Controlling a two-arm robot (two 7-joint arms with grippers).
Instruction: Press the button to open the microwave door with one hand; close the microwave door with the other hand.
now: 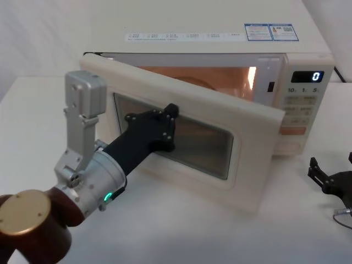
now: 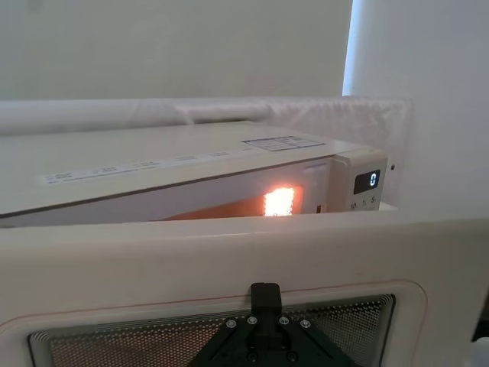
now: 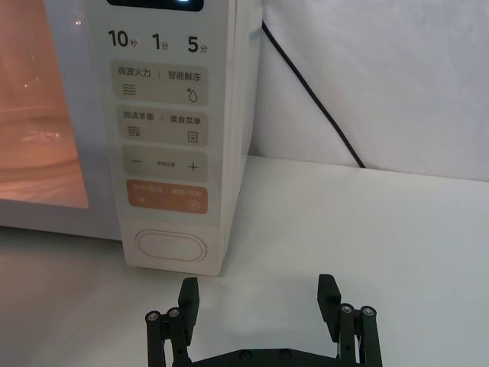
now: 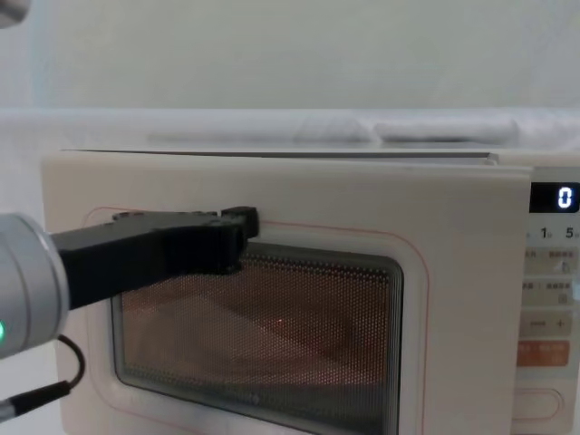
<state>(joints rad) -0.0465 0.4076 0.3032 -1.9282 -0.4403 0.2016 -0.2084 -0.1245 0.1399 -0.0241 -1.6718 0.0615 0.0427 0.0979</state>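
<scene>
The microwave door (image 1: 247, 165) stands partly open, swung out from its left hinge, and the lit cavity (image 1: 220, 77) glows orange behind it. My left gripper (image 1: 168, 118) is shut, and its black tip rests against the door's outer face at the upper edge of the meshed window (image 2: 114, 340). The same tip (image 4: 240, 227) shows in the chest view. The button (image 3: 170, 248), a wide cream pill key, sits at the bottom of the control panel (image 3: 164, 92). My right gripper (image 3: 260, 302) hovers open, low over the table, a short way in front of the button and touching nothing.
The microwave's display (image 1: 308, 76) reads 0. A black power cord (image 3: 313, 95) runs down the wall behind the microwave's right side. White table (image 1: 181, 231) stretches in front of the door. My left arm's silver wrist (image 1: 96, 181) shows a green light.
</scene>
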